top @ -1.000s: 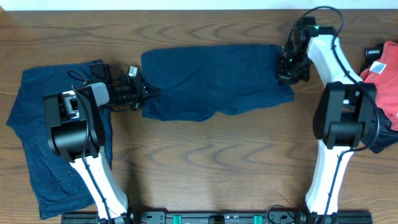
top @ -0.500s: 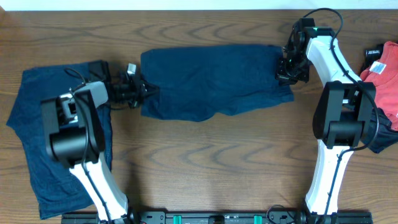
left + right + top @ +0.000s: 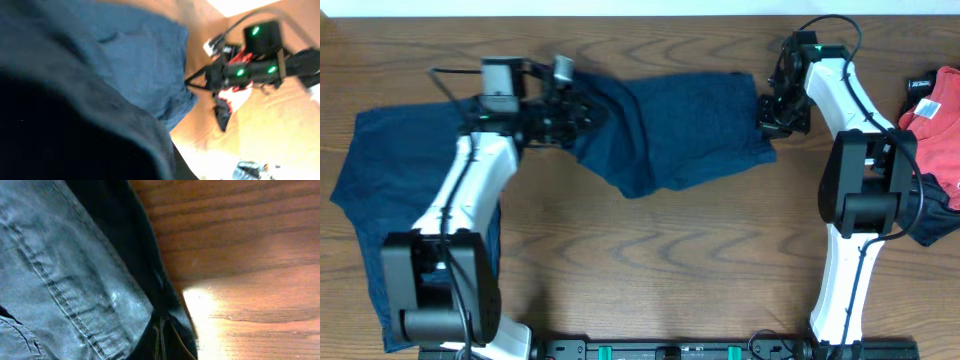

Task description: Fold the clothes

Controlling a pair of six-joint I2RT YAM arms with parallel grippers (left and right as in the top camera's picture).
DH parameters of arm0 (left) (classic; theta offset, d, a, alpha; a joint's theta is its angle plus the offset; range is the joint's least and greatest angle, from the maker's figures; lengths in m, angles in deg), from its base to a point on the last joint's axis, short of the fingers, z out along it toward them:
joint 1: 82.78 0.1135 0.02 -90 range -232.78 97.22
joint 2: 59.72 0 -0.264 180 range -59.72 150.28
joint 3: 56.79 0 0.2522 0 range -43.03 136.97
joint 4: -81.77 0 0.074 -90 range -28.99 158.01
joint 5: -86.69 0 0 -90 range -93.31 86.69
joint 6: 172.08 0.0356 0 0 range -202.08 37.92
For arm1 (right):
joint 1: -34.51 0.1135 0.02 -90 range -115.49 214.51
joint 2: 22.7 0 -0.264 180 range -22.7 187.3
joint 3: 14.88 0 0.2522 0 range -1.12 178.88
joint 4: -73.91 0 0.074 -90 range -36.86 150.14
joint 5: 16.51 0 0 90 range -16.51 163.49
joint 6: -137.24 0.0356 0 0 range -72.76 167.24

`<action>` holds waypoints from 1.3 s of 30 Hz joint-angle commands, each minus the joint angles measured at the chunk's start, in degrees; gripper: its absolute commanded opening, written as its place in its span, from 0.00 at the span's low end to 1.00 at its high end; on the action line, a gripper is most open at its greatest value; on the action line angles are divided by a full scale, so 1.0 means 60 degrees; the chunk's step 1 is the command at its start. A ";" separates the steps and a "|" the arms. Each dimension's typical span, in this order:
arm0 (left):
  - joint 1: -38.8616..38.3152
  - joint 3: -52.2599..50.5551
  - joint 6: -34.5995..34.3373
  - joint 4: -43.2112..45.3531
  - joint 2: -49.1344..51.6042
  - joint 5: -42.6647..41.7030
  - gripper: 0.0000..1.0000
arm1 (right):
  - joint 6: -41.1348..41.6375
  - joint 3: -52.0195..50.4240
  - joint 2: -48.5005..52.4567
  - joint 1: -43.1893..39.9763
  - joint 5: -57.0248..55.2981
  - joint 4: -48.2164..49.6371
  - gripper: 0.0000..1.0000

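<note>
One of the clothes, a navy garment (image 3: 685, 135), lies across the back middle of the table. My left gripper (image 3: 582, 112) is shut on its left end, which is raised and pulled in toward the middle. In the left wrist view the dark cloth (image 3: 115, 55) fills the left side and hides the fingers. My right gripper (image 3: 772, 115) is shut on the garment's right end; in the right wrist view the stitched hem (image 3: 65, 285) runs down into the closed fingertips (image 3: 161, 340). A second navy garment (image 3: 375, 200) lies spread at the far left, partly under the left arm.
Red and dark clothes (image 3: 935, 120) are piled at the right edge, behind the right arm's base. Bare wooden table (image 3: 670, 260) stretches in front of the held garment. The left wrist view shows the right arm (image 3: 250, 70) with green lights across the cloth.
My left gripper has swung back and to the right with the garment's left end, so the cloth now bunches and spans less width. The right gripper shifted slightly left, still gripping.
</note>
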 commanded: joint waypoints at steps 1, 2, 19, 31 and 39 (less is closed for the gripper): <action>-0.0714 0.0026 -0.0087 -0.0051 0.0138 0.1060 0.06 | -0.0051 0.0058 0.0131 0.0073 0.0015 -0.0066 0.01; -0.0973 0.0026 -0.0087 -0.0051 0.0138 0.1351 0.06 | -0.0051 0.0058 0.0131 0.0076 0.0015 -0.0073 0.01; -0.2816 0.0069 -0.1038 0.1541 0.0747 0.3126 0.06 | -0.0226 0.0058 0.0131 0.0095 0.0084 -0.0244 0.01; -0.3850 0.0521 -0.1384 0.3158 0.1082 0.3031 0.06 | -0.0295 0.0058 0.0131 0.0095 0.0080 -0.0324 0.01; -0.4481 0.0627 -0.1373 0.4229 0.1126 0.3187 0.06 | -0.0291 0.0058 0.0131 0.0095 0.0084 -0.0379 0.01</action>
